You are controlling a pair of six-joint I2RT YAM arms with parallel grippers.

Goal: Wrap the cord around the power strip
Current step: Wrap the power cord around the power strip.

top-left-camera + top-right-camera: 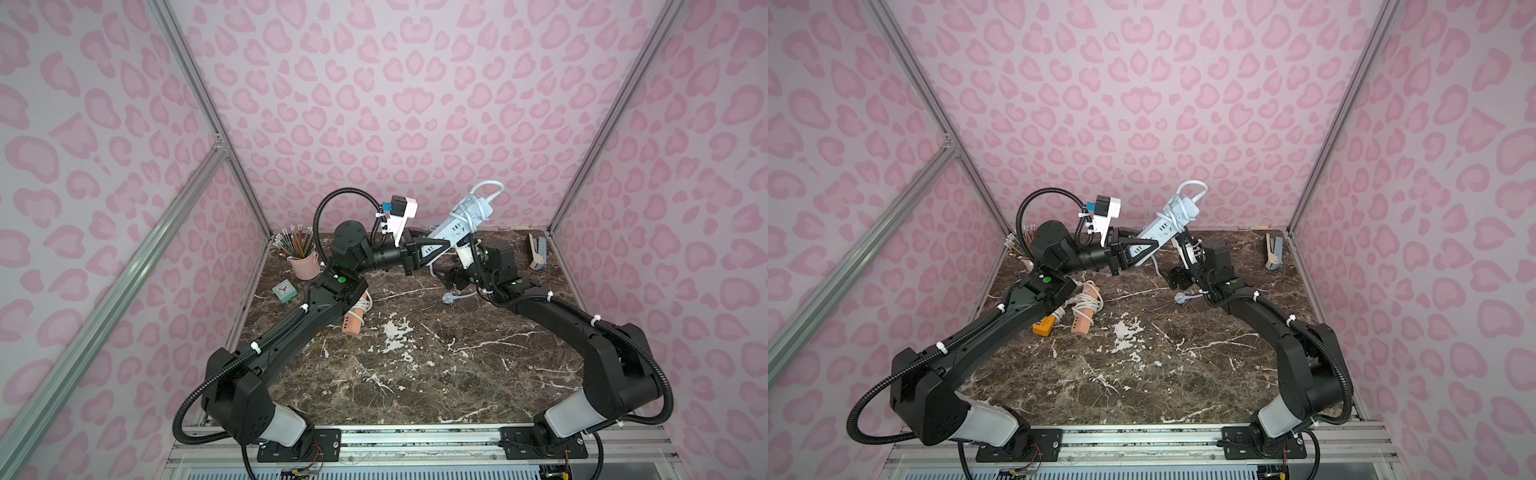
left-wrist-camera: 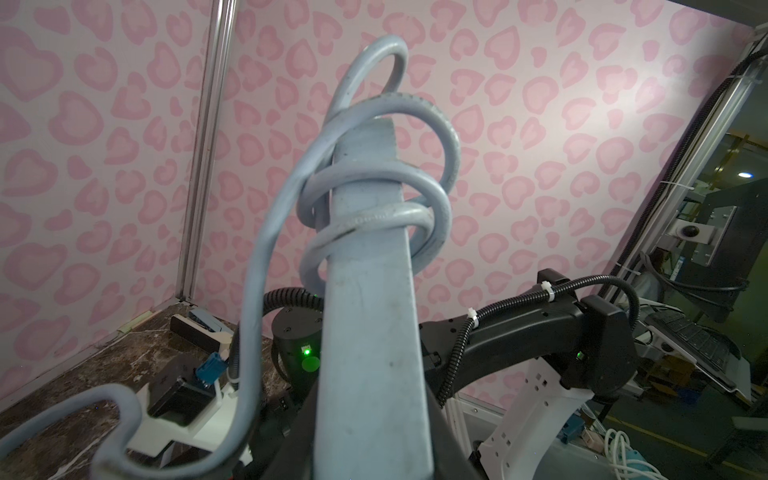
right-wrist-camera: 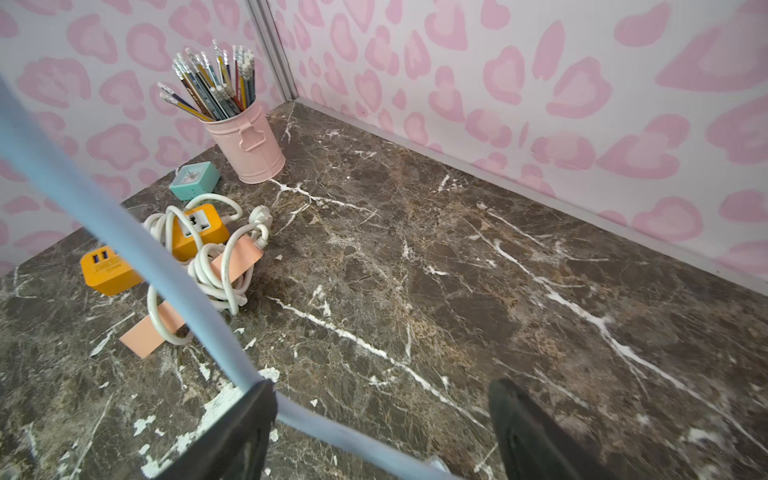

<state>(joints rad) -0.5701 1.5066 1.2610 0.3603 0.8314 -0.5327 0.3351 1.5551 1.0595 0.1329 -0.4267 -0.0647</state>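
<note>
The left gripper [image 1: 436,245] pinches the rigid power strip [image 1: 461,222] by its end. The thick cord [image 3: 187,297] looks springy; the spread right gripper [image 3: 380,395] should probably hold it near the coils.

Pale power strip [image 1: 451,230], raised off the table, far centre, tilted up rightward. Matching cord [image 2: 374,217] looped several turns round its upper end, remainder hanging.

Walls [image 1: 374,104] on three sides, pale pink with heart-like blotches. Aluminium posts [image 1: 199,95] at the back corners. Tabletop [image 1: 415,374] dark brown marble, white-veined, chipped patch [image 1: 397,332] mid-surface. Past the open side, a dim workshop [image 2: 706,249], possibly one ceiling lamp [image 2: 746,175].
</note>
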